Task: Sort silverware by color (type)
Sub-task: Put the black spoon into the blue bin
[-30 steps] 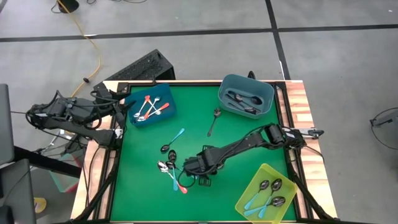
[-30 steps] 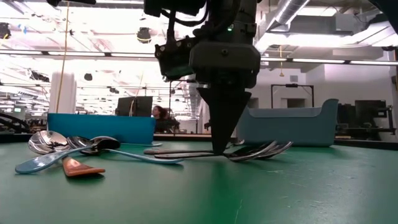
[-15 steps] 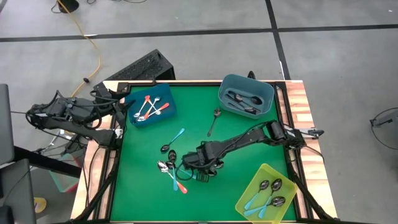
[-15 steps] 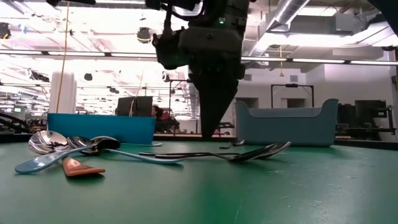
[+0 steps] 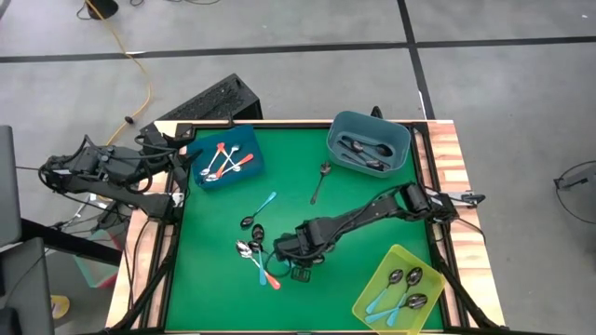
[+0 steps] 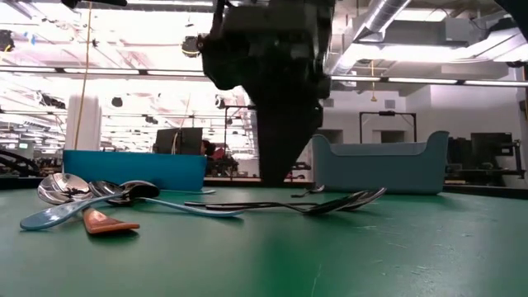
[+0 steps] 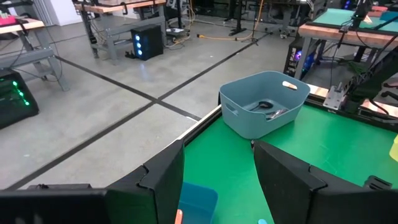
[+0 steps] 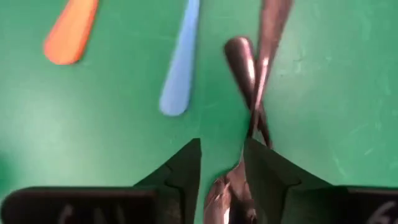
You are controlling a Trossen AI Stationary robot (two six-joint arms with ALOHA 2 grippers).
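Observation:
Loose silverware lies flat on the green mat: a cluster of spoons, a light blue-handled one and a lone dark one. My right gripper hangs over the cluster's right side, open, fingers pointing down just above the mat. In the right wrist view two dark spoons cross ahead of the fingers, and one spoon's bowl lies under the gap. An orange-red handle and a light blue handle lie farther off. My left gripper waits open at the table's left edge.
A blue bin at the far left holds orange-red-handled spoons. A grey-blue bin at the far right holds dark spoons. A yellow-green bin at the near right holds light blue-handled spoons. The wooden table rim frames the mat.
My right gripper has risen from the dark spoons on the mat to a little above them and drifted slightly sideways in the low view. Its tip, a sharp point before, now looks broader. The dark spoons stay lying on the mat.

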